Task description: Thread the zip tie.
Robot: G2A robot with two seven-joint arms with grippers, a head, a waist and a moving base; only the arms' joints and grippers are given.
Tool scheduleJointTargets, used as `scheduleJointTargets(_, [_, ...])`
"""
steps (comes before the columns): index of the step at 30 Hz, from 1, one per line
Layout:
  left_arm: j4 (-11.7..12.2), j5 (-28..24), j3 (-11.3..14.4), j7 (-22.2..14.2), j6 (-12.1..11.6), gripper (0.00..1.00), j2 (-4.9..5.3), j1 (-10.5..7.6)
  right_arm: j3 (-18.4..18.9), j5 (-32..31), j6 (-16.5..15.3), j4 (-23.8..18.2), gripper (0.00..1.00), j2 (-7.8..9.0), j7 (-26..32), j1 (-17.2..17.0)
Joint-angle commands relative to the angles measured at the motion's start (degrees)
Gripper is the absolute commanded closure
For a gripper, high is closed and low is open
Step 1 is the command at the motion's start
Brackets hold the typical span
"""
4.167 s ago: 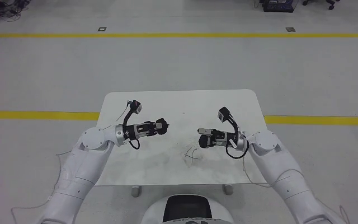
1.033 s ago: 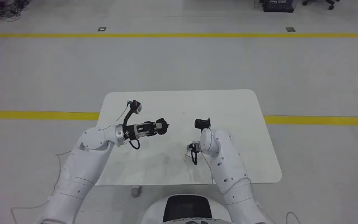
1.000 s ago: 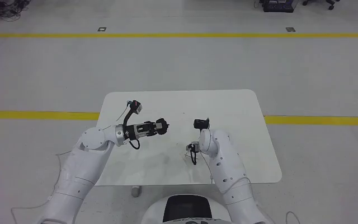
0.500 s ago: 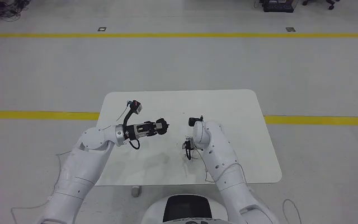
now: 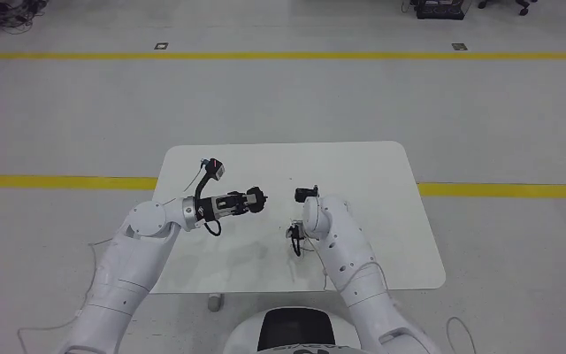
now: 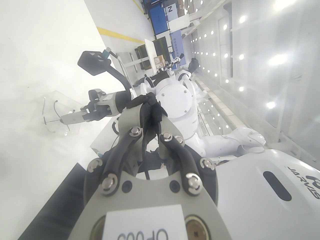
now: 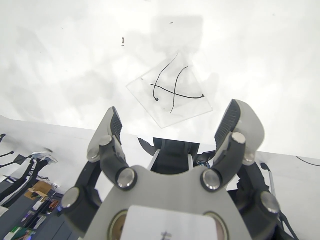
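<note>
Ties [image 7: 172, 93]: crossed on clear sheet [image 7: 140, 88].
Right claw [image 7: 174, 108]: open above them.
Left claw [image 6: 148, 101]: closed.
Risk: I pinch two together.

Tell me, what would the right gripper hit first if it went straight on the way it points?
Probably the clear sheet on the table, or the black zip ties crossed on it: the right gripper, jaws open, aims at them. Depth is unclear.

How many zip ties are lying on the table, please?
3 zip ties, all on the clear sheet in front of the open right gripper: one long tie lies across, and two curved ties cross it. None seems hidden.
</note>
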Motion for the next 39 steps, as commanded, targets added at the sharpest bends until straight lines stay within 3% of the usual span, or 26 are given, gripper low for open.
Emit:
scheduleJointTargets(1, [0.0,0.0,0.0,0.0,0.0,1.00,0.00,0.00,-0.9,-0.5,0.1,-0.3,0.00,-0.04,0.5,-0.1])
scheduleJointTargets(8, [0.0,0.0,0.0,0.0,0.0,1.00,0.00,0.00,-2.7,-1.2,0.1,-0.6,0.04,-0.08,2.1,-0.3])
scheduleJointTargets(10, [0.0,0.0,0.0,0.0,0.0,1.00,0.00,0.00,-2.5,-1.2,0.1,-0.3,0.19,-0.12,2.1,-0.2])
scheduleJointTargets(11, [0.0,0.0,0.0,0.0,0.0,1.00,0.00,0.00,-2.4,-1.2,0.1,0.0,0.35,-0.16,2.1,-0.1])
scheduleJointTargets(14, [0.0,0.0,0.0,0.0,0.0,1.00,0.00,0.00,-1.7,-1.2,0.1,1.1,0.51,-0.31,2.1,0.3])
scheduleJointTargets(39, [0.0,0.0,0.0,0.0,0.0,1.00,0.00,0.00,1.7,-1.2,0.1,12.7,0.70,-1.88,0.4,5.6])
